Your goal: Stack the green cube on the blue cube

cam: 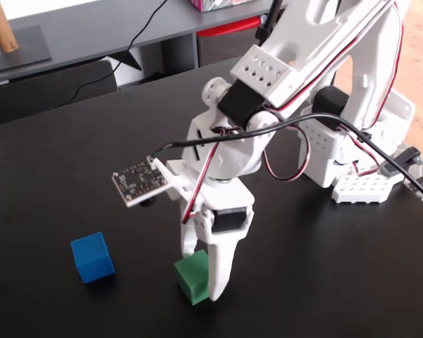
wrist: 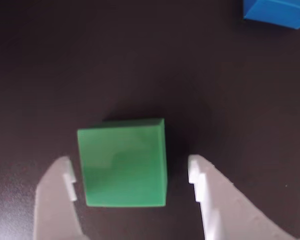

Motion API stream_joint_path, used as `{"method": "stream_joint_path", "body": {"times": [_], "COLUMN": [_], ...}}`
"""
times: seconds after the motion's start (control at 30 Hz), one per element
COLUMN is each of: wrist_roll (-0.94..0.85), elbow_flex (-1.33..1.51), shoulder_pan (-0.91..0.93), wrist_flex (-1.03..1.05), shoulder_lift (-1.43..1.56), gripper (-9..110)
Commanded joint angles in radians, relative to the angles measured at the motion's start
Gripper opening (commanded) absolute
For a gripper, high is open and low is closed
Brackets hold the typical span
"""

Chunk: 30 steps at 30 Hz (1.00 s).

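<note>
Your pincer stands open, its two white fingers set either side of the green cube in the wrist view, with a dark gap visible between each fingertip and the cube's side faces; neither finger touches it there. In the fixed view the pincer points down at the bench, its fingers reaching down around the green cube, one in front of the cube's right side and one behind it. The green cube sits flat on the bench, upright, with its top face showing plain and matte. You will find the blue cube to the left of the green one in the fixed view, near it but clearly apart, also resting flat on the bench; in the wrist view only a corner of the blue cube shows at the upper right edge. Above the pincer, a small circuit board juts out to the left of the wrist, and red and black wires loop back along the white arm to its base at the right rear of the bench. A grey shelf runs behind the bench.
</note>
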Motion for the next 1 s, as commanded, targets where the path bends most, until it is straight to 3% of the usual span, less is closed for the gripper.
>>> {"method": "stream_joint_path", "body": {"times": [0.0, 0.3, 0.6, 0.97], "wrist_roll": [-0.009, 0.038, 0.066, 0.084], "elbow_flex": [0.003, 0.015, 0.017, -0.023], "shoulder_pan": [0.006, -0.015, -0.029, -0.012], "wrist_flex": [-0.028, -0.034, -0.038, 0.034], "shoulder_lift": [0.049, 0.066, 0.083, 0.114], "gripper": [24, 21, 8, 2]}}
